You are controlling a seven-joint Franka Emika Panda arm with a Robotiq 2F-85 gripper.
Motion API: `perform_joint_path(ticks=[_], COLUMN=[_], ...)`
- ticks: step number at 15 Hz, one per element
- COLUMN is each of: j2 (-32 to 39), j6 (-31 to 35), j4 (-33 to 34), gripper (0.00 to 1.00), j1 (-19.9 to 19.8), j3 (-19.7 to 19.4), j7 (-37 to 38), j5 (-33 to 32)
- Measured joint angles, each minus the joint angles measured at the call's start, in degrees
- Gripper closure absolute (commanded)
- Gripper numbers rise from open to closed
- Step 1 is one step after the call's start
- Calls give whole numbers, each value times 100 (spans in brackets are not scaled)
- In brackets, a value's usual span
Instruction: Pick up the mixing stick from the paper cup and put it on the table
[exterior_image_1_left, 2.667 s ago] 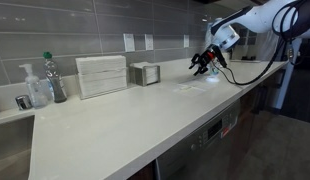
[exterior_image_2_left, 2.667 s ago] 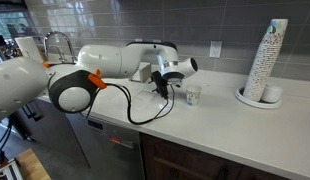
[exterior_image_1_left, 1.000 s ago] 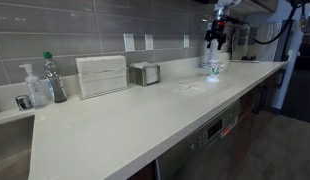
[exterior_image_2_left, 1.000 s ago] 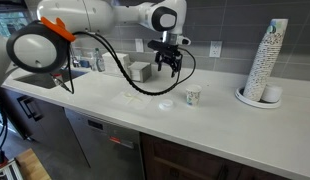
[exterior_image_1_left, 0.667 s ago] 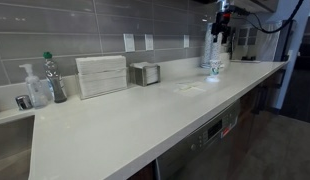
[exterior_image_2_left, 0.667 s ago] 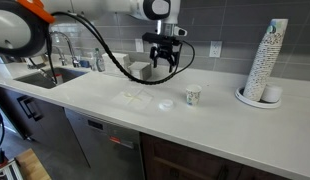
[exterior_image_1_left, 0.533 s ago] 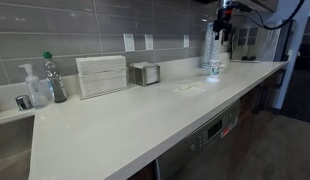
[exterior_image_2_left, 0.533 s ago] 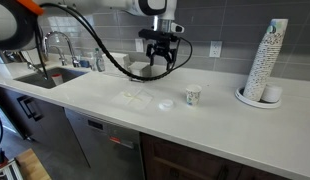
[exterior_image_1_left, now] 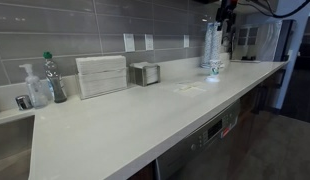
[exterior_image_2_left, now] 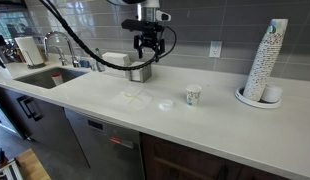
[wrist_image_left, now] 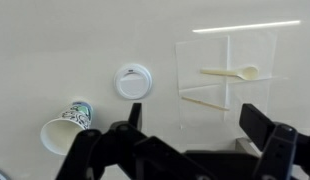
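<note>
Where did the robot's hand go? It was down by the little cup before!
The gripper rose from just beside the paper cup to high above the table, drifting a little away from the cup. It is open and holds nothing. The paper cup, the round lid and the stacked cups stayed put.

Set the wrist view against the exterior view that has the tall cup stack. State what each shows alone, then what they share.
Only the wrist view: two pale slim sticks, one spoon-ended, lying on the clear plastic wrapper.
Only that exterior view: the tall column of stacked cups, the metal faucet by the sink, and the grey tiled wall.
Both: the small whitish paper cup, the round white lid, that wrapper, the off-white countertop, and the black gripper with its jaws apart.
</note>
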Motion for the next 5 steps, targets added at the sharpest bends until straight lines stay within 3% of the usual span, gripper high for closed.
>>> perform_joint_path(ticks=[5], j2=[-595], j6=[423], j4=[-815], gripper=[0], j1=[235], j3=[16], j7=[216], j5=[-14])
